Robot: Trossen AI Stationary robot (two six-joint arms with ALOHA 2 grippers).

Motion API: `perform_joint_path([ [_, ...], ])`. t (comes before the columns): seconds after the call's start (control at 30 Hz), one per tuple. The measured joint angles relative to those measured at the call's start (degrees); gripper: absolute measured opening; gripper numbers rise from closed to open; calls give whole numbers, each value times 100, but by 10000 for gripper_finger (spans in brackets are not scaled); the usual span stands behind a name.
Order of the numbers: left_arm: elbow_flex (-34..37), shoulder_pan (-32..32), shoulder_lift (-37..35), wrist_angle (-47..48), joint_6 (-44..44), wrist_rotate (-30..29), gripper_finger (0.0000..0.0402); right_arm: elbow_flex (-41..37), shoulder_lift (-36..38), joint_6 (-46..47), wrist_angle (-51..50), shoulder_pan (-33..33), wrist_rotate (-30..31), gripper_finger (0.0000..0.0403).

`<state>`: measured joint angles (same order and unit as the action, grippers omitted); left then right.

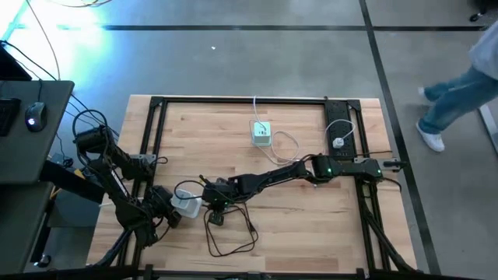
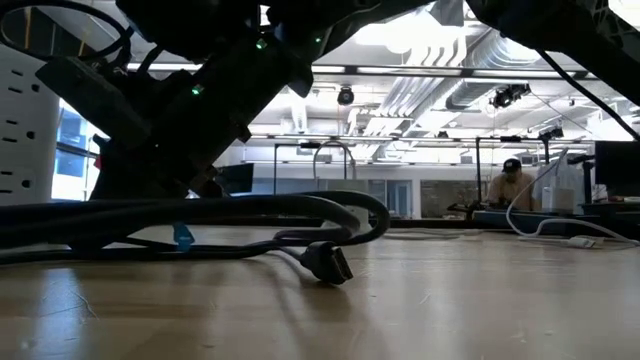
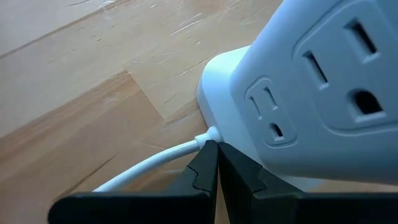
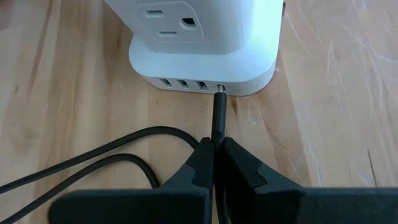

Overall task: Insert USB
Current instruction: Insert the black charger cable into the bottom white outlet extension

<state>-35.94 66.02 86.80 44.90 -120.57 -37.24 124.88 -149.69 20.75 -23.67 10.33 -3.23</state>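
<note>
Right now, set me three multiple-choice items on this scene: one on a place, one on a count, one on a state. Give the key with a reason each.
1. Where does the black cable meet the white power hub?
A. at a port in the hub's base
B. in the outlet on its upper face
C. nowhere, it lies apart

2. How many USB ports in the base row stand empty?
A. none
B. three
C. six

3. How is the right gripper?
A. wide open
B. shut on the black cable
C. shut on nothing

Key: A, the plug sits at the row's last port; B, three open slots beside it; B, the fingers pinch the cable just behind the plug.
</note>
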Motion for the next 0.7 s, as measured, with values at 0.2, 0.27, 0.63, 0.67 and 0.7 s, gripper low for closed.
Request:
perform_joint_path([
  [0.2, 0, 0, 0, -6, 13, -17, 0, 9, 0, -2, -14, 0, 68, 0],
  [0.27, 0, 0, 0, -6, -26, -17, 0, 9, 0, -7, -14, 0, 37, 0],
  [0.63, -8, -2, 0, 29, -87, 20, 0, 20, 0, -125, -10, 24, -8, 0],
  [0.67, -10, -3, 0, 35, -90, 43, 0, 20, 0, -131, -7, 26, -4, 1],
  [0.7, -11, -4, 0, 41, -88, 62, 0, 20, 0, -137, -7, 26, -6, 4],
])
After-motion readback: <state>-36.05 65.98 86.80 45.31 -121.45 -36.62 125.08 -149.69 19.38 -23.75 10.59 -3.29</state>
